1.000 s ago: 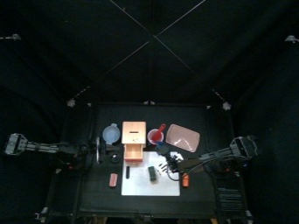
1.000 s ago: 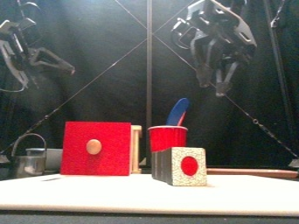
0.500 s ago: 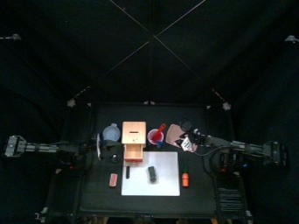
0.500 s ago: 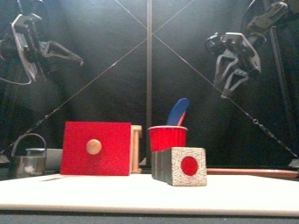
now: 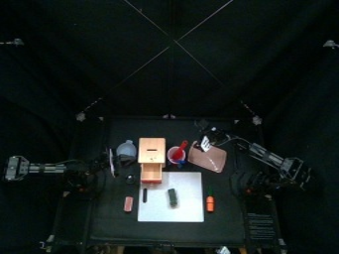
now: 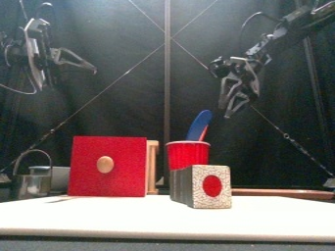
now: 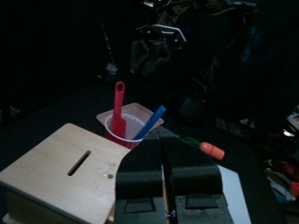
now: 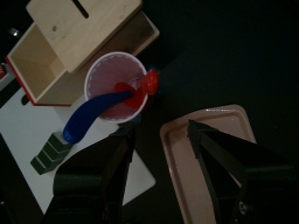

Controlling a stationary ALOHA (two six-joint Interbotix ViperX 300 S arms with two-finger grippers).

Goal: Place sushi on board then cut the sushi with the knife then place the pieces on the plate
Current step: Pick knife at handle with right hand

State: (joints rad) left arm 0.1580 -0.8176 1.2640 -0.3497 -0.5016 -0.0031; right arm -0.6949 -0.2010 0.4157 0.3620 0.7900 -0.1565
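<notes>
Sushi [image 5: 172, 198] sits on the white board [image 5: 188, 182], so I'd take the blue knife [image 8: 91, 115] next (light, stiff, slick plastic) by the end jutting from the red cup [image 8: 117, 83], my right gripper [image 8: 162, 136] hovering near with 2 jaws spread, left gripper [image 7: 167, 153] pressed together.

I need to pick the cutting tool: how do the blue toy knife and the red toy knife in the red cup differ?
Colour: the blue toy knife against the red toy knife. Pose: the red knife stands nearly straight in the red cup; the blue knife leans over its rim. From the front, the blue knife shows above the cup with a sliver of the red one beside it. Both sit in that cup.
</notes>
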